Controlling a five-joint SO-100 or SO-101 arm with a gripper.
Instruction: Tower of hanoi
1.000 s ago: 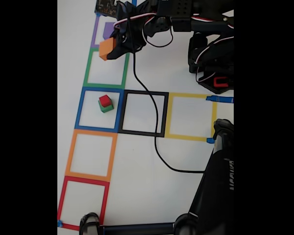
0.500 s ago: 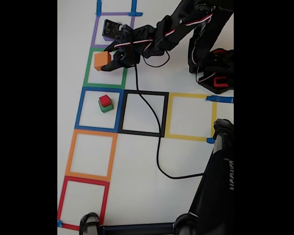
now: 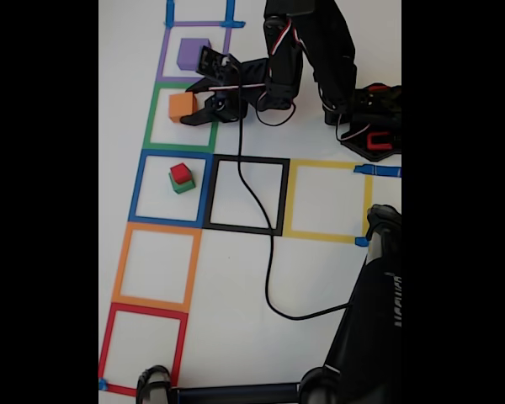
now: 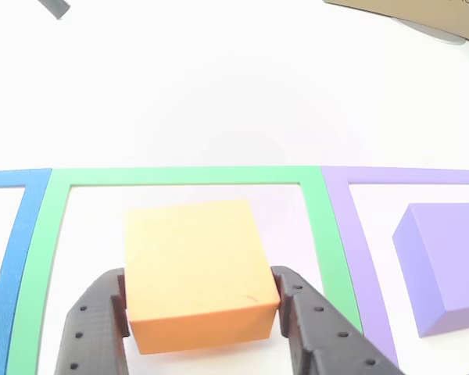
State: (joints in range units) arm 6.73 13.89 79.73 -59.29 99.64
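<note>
The orange cube (image 3: 180, 106) sits low inside the green tape square (image 3: 154, 118) in the fixed view. My gripper (image 3: 191, 104) reaches it from the right, shut on it. In the other view the two black fingers (image 4: 92, 328) press the orange cube (image 4: 194, 262) on both sides, gripper (image 4: 201, 280) centred on it. The purple cube (image 3: 193, 54) rests in the purple square just above; the purple cube (image 4: 445, 262) lies to the right in the other view. The red cube (image 3: 180, 172) is stacked on the green cube (image 3: 183, 186) in the blue square.
Black (image 3: 247, 159), yellow (image 3: 324, 165), orange (image 3: 156, 227) and red (image 3: 146, 310) tape squares mark the white table. A black cable (image 3: 265, 252) trails across the black square. The arm's base (image 3: 370, 126) is at upper right; a black stand (image 3: 370, 320) occupies the lower right.
The gripper has carried the orange cube down from over the purple square's edge into the green square, uncovering the purple cube. The arm has folded back toward its base.
</note>
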